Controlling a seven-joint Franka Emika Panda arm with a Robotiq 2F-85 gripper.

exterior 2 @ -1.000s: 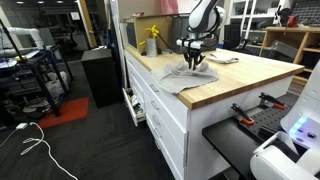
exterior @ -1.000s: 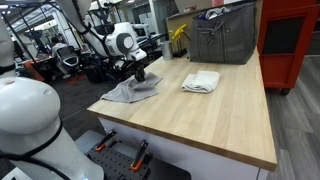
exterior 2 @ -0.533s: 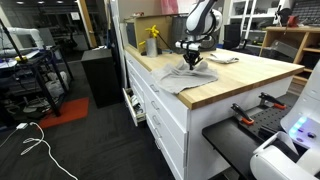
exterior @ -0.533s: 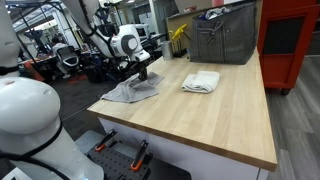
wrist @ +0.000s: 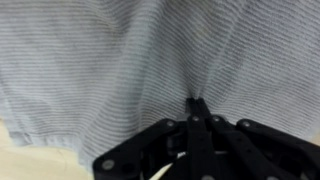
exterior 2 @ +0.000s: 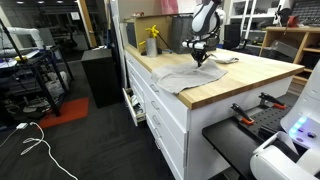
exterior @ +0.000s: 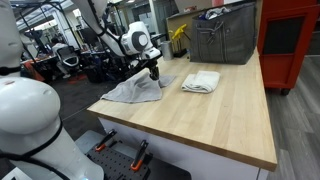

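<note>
Wrist view: tool (wrist: 196,103) pinched tight on grey cloth (wrist: 110,60)

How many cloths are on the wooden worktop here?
2. A grey cloth near the worktop's edge, pinched by the shut gripper, and a folded white towel lying apart toward the middle. Others could be hidden inside the fabric bag behind.

A robotics lab: a wooden workbench (exterior: 225,115) with drawers (exterior 2: 160,105), a red tool cabinet (exterior: 292,40), equipment racks (exterior 2: 25,60).
</note>
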